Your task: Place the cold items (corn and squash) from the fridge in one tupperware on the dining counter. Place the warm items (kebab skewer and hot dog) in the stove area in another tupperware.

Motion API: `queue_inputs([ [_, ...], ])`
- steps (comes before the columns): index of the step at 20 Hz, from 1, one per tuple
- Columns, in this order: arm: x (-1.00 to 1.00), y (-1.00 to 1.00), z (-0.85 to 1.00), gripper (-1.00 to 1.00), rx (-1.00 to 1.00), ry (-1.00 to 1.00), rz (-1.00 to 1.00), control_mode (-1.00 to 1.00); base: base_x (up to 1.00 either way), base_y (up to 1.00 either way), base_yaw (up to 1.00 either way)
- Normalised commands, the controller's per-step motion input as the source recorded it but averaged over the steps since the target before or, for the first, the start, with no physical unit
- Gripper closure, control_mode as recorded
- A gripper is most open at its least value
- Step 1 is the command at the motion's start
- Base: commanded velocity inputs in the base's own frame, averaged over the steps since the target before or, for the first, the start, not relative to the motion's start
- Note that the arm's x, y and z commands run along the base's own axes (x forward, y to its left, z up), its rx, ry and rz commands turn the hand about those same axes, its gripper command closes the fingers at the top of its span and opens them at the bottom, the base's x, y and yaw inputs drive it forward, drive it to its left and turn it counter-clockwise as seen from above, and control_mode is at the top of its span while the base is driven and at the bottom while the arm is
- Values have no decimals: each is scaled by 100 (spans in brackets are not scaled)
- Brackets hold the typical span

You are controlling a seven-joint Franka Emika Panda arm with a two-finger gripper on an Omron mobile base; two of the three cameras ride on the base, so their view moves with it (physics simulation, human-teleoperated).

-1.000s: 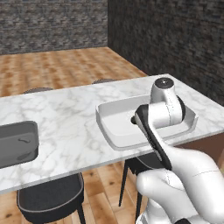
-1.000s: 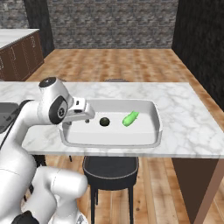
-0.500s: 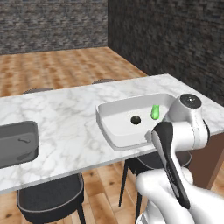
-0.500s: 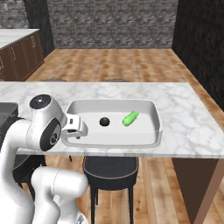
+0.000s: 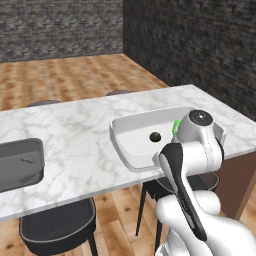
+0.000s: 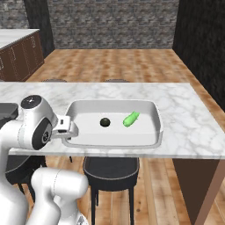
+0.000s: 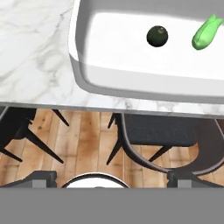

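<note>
Corn (image 6: 130, 119) and squash (image 6: 104, 122) both lie inside the white tupperware (image 6: 156, 115) on the dining counter (image 6: 184, 110), so the cold half of the task looks done, and the coming move turns on how the gripper (image 7: 112, 176) stands to that container. In the hand view it hangs out past the counter's near edge, over the black stools (image 7: 157, 130) and wood floor, with the tupperware ahead of it and the two items well apart from its fingertips (image 7: 42, 176). The jaws stand fully spread and hold nothing. Squash is a small, dark, nearly round thing near the middle of the tupperware floor; corn is a bright green husked ear lying beside it toward the far right corner, its long axis running slantwise across the container. A second, grey tupperware (image 5: 20, 162) sits toward the counter's left end, probably meant for the warm items, though its inside is hard to read from here.
</note>
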Motion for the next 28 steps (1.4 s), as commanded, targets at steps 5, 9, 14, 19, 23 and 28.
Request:
queue_inputs([
  [5,0,0,-11,-100,0,0,0,-100,0,0,0],
  [9,0,0,-7,-100,0,-1,1,100,-4,-2,7],
  [14,0,0,0,-100,0,0,0,100,-28,0,31],
  [19,0,0,0,-100,0,0,0,100,-42,45,37],
  [23,0,0,0,-100,0,0,0,100,-53,88,16],
  [28,0,0,0,-100,0,0,0,100,-41,100,0],
])
